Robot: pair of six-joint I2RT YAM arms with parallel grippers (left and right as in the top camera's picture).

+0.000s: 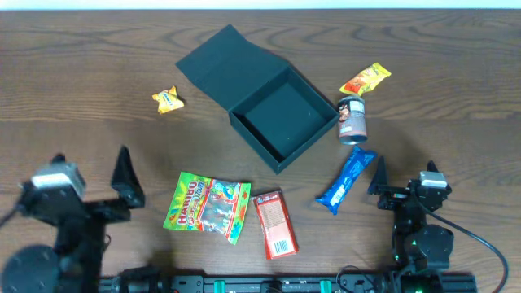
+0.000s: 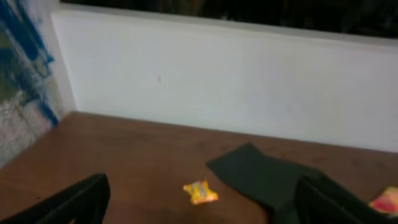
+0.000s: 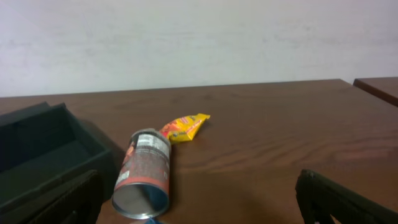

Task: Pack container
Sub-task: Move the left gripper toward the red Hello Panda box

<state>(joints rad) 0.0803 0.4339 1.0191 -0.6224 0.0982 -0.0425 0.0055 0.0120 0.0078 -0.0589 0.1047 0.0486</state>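
Observation:
The dark teal box (image 1: 283,122) stands open at the table's middle back, its lid (image 1: 224,61) laid flat to the back left; the inside looks empty. Around it lie a small yellow candy (image 1: 168,99), an orange-yellow packet (image 1: 365,79), a red can on its side (image 1: 352,118), a blue bar (image 1: 346,181), a green gummy bag (image 1: 207,205) and a red packet (image 1: 275,222). My left gripper (image 1: 126,175) is open and empty at the front left. My right gripper (image 1: 404,181) is open and empty at the front right, just right of the blue bar. The can (image 3: 144,173) lies close ahead in the right wrist view.
A white wall (image 2: 249,81) stands behind the table's far edge. In the left wrist view the candy (image 2: 200,192) and the lid (image 2: 267,177) lie ahead. The right wrist view shows the box wall (image 3: 37,155) at left and the orange-yellow packet (image 3: 185,126).

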